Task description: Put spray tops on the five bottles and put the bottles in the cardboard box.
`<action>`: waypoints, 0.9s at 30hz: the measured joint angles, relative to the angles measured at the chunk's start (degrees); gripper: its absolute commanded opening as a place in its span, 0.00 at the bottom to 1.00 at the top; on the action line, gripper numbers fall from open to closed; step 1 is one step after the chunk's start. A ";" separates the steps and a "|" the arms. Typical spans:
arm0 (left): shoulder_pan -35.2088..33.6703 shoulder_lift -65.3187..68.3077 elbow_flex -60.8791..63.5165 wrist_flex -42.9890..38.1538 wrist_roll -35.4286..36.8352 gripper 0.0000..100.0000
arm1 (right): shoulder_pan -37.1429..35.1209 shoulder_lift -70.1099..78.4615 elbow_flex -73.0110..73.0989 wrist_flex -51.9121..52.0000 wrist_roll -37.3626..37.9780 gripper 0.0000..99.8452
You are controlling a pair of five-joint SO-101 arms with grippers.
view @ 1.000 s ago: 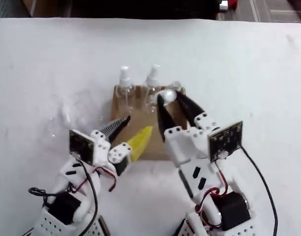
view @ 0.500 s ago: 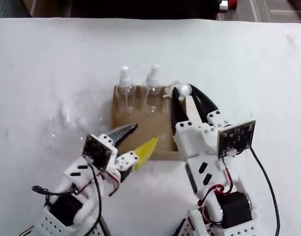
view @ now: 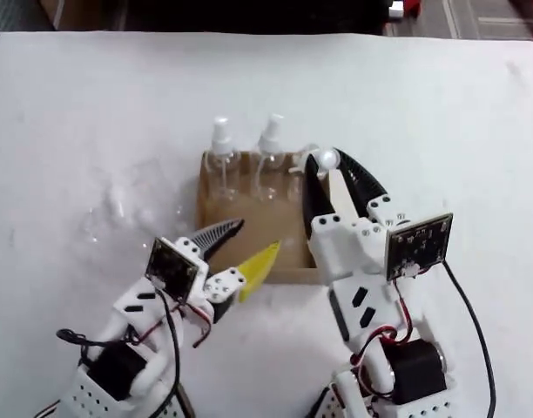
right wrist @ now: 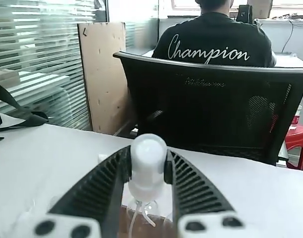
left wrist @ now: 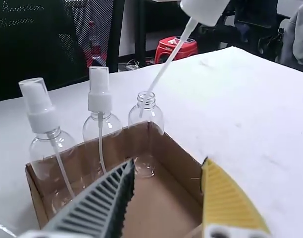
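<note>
Lining up spray top [left wrist: 203, 7] over uncapped bottle [left wrist: 146, 111].
Tube is meeting the neck because right claw [right wrist: 147, 157] is gripping the top directly above, bottle standing in cardboard box [left wrist: 176, 158]; left claw [left wrist: 167, 166] is hovering wide nearby.

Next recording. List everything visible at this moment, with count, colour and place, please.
cardboard box: one, brown, mid-table.
capped bottles: two, clear with white spray tops, upright at the box's far wall.
open bottle: one, clear, upright beside them in the box.
spray top: one, white, held above the open bottle, tube at its neck.
clear objects: count and kind unclear, on the table beside the box.
table: one, white.
left gripper: grey and yellow, open, over the box's near edge.
right gripper: black, shut on the spray top.
</note>
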 measured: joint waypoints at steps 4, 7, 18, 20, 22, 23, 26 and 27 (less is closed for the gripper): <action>0.00 0.00 0.00 0.00 0.00 0.21 | 0.00 0.00 0.00 0.00 0.00 0.02; 0.00 0.00 0.00 0.00 0.00 0.21 | 0.00 0.00 0.00 0.00 0.00 0.02; -7.74 0.00 -0.44 0.00 0.00 0.21 | 1.93 -0.62 -10.02 -0.44 0.00 0.02; -10.90 0.00 -1.85 0.00 0.00 0.21 | 4.40 -0.18 -10.73 -2.02 0.09 0.02; -14.95 0.00 -3.52 0.00 1.76 0.21 | 7.12 1.85 -11.08 -4.13 0.09 0.02; -17.23 0.00 -4.40 0.00 3.69 0.21 | 8.00 3.34 -11.16 -5.10 0.09 0.02; -27.34 0.00 -7.12 0.00 12.84 0.21 | 8.79 9.76 -11.16 -7.74 0.09 0.02; -31.30 0.00 -7.65 0.00 16.18 0.21 | 8.79 12.57 -11.16 -8.62 0.09 0.02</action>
